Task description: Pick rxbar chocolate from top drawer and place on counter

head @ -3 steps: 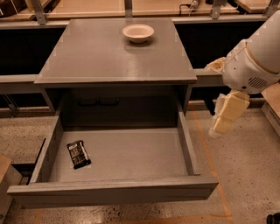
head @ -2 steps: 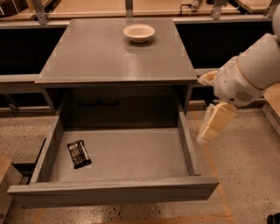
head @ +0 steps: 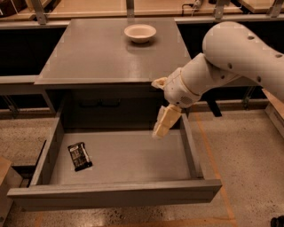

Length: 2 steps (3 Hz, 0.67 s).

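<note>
The rxbar chocolate (head: 80, 156), a small black-wrapped bar with pale lettering, lies flat on the floor of the top drawer (head: 115, 195), near its left wall. The grey drawer is pulled wide open under the counter (head: 102, 53). My gripper (head: 159, 133) hangs point-down over the right part of the drawer, just in front of the counter's front edge. It is well to the right of the bar and above it, holding nothing that I can see. The white arm reaches in from the upper right.
A white bowl (head: 140, 33) stands at the back of the counter. Light tan tabletops (head: 88, 6) run along the far edge. Speckled floor (head: 239, 150) lies to the right of the drawer, and dark gaps flank the cabinet.
The arm has swung left: my gripper moved from outside the drawer's right wall to over the drawer's right part. The bar and the bowl have not moved.
</note>
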{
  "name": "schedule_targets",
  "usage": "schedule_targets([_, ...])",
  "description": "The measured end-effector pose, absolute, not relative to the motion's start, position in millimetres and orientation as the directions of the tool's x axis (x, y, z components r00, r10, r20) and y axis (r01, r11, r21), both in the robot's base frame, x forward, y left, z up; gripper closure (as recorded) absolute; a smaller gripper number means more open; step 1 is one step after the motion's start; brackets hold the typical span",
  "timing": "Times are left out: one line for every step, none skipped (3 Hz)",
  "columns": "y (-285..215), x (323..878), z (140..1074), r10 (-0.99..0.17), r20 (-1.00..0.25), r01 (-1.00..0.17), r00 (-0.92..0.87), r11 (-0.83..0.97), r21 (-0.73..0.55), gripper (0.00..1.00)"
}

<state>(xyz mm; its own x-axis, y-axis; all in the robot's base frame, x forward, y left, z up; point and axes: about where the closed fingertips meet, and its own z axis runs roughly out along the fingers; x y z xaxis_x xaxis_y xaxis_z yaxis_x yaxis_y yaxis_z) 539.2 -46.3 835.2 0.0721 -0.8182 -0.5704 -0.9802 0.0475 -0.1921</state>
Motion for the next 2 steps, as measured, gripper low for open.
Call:
schedule_targets([-41.5, 543.2, 829.3, -0.813, -0.577, -0.981, 0.078, 0.040, -0.188, 0.00])
schedule_targets([-33.9, 542.9, 818.9, -0.787, -0.612, -0.983, 0.077, 0.044, -0.180, 0.00])
